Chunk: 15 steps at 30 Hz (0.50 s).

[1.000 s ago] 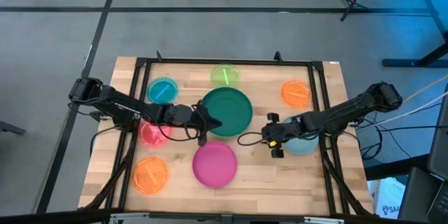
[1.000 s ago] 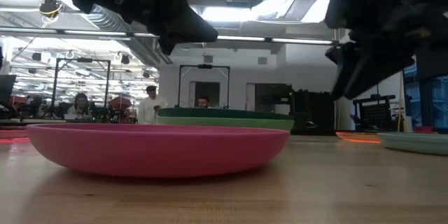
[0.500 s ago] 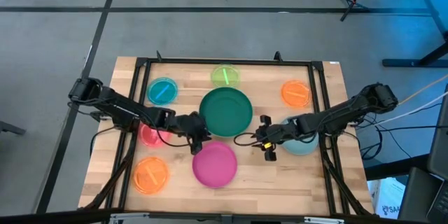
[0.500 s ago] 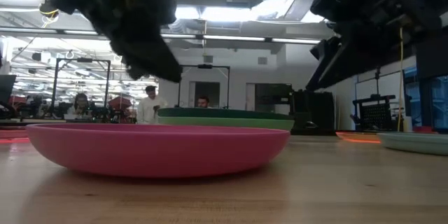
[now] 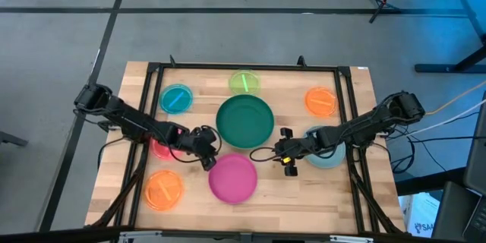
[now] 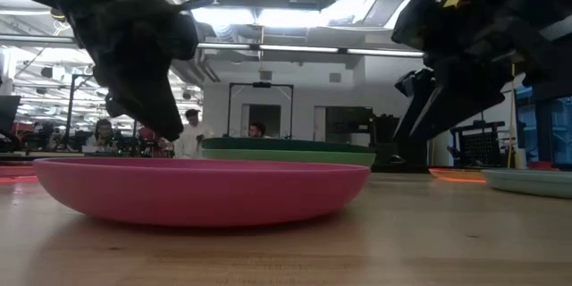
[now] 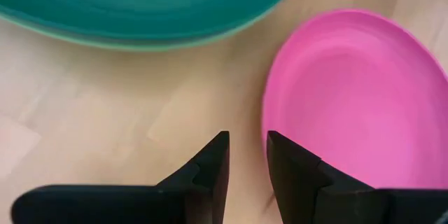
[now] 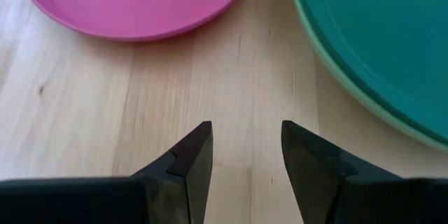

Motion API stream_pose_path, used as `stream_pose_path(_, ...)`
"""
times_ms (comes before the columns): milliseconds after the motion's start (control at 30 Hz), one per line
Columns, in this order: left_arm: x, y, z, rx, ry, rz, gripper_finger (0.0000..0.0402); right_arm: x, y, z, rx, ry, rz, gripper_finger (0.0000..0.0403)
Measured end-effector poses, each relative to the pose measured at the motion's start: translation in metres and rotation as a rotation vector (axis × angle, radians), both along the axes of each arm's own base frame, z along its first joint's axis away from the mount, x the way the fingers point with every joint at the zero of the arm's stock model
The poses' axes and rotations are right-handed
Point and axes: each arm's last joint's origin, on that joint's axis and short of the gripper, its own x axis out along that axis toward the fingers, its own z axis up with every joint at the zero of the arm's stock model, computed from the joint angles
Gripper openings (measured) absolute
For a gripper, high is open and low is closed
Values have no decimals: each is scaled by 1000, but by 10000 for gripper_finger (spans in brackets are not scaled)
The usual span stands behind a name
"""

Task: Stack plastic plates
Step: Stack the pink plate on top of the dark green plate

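Note:
The magenta plate [image 5: 233, 178] lies on the table toward the near edge. Behind it the dark green plate [image 5: 244, 120] rests on a light green plate [image 6: 295, 155]. My left gripper [image 5: 208, 161] is open and hovers low at the magenta plate's left rim [image 7: 267, 112]. In the left wrist view the left gripper [image 7: 247, 147] shows one finger over the plate and one over wood. My right gripper [image 5: 286, 159] is open over bare wood [image 8: 245, 77] between the magenta and green plates. The grey-teal plate [image 5: 332, 156] lies partly under the right arm.
Small translucent plates lie around: blue [image 5: 176, 99], lime [image 5: 244, 82], orange [image 5: 320, 101] at the far side, orange [image 5: 163, 189] near left, red [image 5: 160, 148] partly under the left arm. A black frame [image 5: 152, 83] borders the table. People show in the room beyond [image 6: 192, 134].
My left gripper has moved from the dark green plate's left rim toward the near edge and down, ending at the magenta plate's left rim. My right gripper has shifted toward the table's left and come lower. No plate has moved.

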Motion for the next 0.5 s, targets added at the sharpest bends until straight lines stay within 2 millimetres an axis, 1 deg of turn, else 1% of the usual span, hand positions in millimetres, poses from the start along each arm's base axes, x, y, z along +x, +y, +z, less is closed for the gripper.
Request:
stream_pose_path(267,-2,-10,0,-16,-7,-19,89,1,0,1,3,-12,-1,161)
stream_pose_path(400,0,-16,-10,-13,20,-40,89,1,0,1,4,-18,-1,161)
stream_pose_path(500,6,-21,-17,-25,3,-50,89,1,0,1,0,-18,2,161)
